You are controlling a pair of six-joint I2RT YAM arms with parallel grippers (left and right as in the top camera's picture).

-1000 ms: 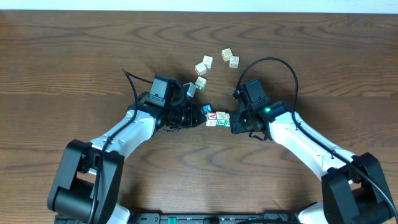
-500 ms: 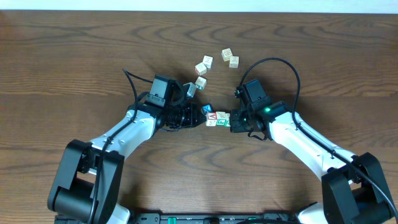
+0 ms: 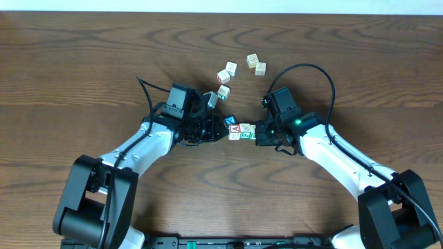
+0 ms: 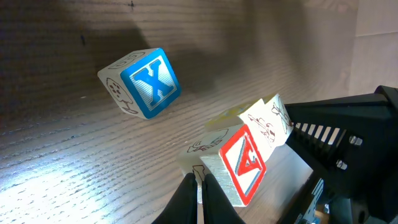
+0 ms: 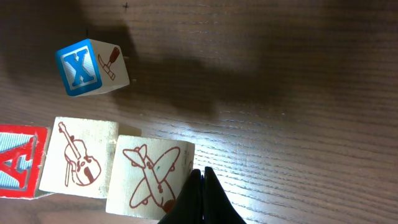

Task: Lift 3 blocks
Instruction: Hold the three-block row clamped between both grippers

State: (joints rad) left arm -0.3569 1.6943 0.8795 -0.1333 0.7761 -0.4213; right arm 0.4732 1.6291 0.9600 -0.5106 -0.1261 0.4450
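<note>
— Well, how do your jaws stand?
— Both pairs are pressed together, pinching nothing. The tips of my left gripper [image 4: 198,186] lie against the red "A" block [image 4: 244,167] at the row's left end, and those of my right gripper [image 5: 203,186] against the airplane block [image 5: 151,177] at its right end.
— And the middle one?
— The violin block [image 5: 78,158] sits between those two, touching both. Whether the row is clear of the table [image 3: 83,62] I cannot tell.
— Beyond it?
— The blue "X" cube [image 5: 82,67] lies just past the row, apart from it. Farther off, five pale cubes [image 3: 223,90] are scattered.
</note>
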